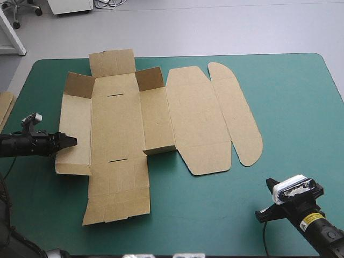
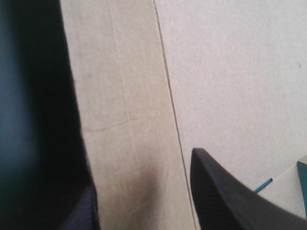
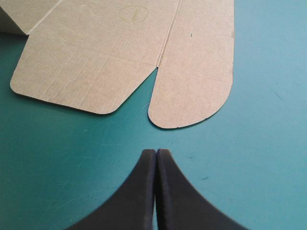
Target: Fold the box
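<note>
wall-raising step: an edge of the box [image 1: 115, 129] is straddled by parted left jaws, to be clamped and lifted; right jaws pressed together

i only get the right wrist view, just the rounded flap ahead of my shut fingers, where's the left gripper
observer: the left gripper is at the outer edge of the left side panel of the box
operator: open or shut
observer: open, its fingers stand apart with brown board ahead of them
operator: any walls up yet
observer: only the small corner flaps at both ends tilt up; the rest looks mostly flat
</note>
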Action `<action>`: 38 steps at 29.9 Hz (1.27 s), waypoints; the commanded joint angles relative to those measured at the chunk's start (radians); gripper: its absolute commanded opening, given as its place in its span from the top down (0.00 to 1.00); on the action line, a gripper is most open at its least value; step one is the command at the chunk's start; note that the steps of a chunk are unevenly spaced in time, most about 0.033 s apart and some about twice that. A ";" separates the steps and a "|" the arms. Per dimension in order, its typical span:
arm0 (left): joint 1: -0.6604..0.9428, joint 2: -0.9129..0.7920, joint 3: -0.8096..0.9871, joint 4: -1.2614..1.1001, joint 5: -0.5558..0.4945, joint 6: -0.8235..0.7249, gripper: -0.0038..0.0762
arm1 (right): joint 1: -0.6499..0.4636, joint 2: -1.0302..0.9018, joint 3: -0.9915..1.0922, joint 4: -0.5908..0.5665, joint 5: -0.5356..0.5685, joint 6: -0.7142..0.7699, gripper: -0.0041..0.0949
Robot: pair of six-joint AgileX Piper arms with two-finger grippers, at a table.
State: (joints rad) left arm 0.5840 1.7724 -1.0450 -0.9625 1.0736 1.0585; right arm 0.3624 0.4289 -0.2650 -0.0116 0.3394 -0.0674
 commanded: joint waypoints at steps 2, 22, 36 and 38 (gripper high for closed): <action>-0.061 -0.038 -0.027 -0.021 -0.005 -0.001 0.51 | 0.001 0.011 -0.041 -0.009 -0.111 -0.018 0.98; -0.204 -0.038 -0.198 0.068 0.078 -0.091 0.96 | 0.001 0.011 -0.184 -0.013 0.032 -0.022 0.98; -0.537 -0.038 -0.566 0.566 0.066 -0.340 0.96 | 0.001 0.011 -0.234 -0.020 0.129 -0.022 0.98; -0.587 -0.038 -0.605 0.635 0.051 -0.351 0.96 | 0.001 0.013 -0.240 -0.020 0.136 -0.020 0.98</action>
State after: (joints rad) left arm 0.0593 1.7824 -1.5713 -0.3883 1.1459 0.7219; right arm 0.3624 0.4289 -0.4625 -0.0207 0.5320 -0.0831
